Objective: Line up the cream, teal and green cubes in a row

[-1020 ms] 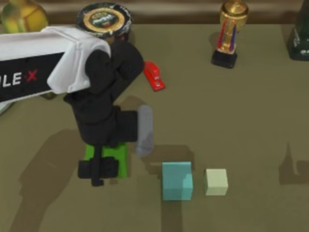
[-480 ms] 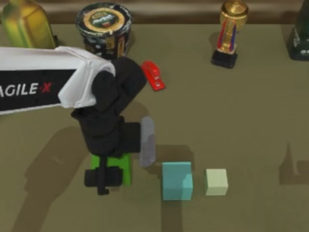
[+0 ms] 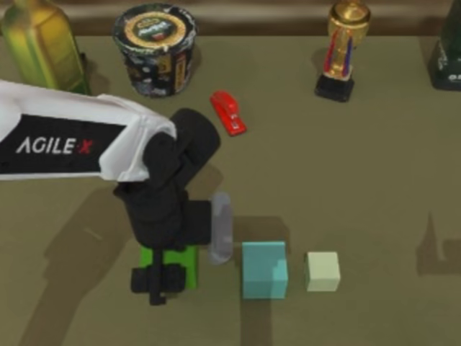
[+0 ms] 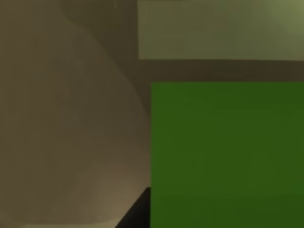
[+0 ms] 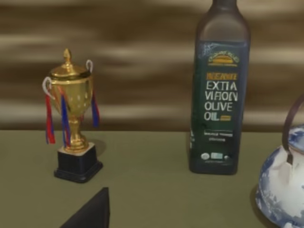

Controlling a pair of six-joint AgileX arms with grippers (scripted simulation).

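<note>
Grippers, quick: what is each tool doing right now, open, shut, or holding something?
Left tool: over the green cube at the row's left end; whether it grips cannot be told.
Right tool: not in the top view; state cannot be told.

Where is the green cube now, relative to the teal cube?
In the top view the green cube sits near the front edge, left of the teal cube with a gap between them, partly hidden under the left gripper.
</note>
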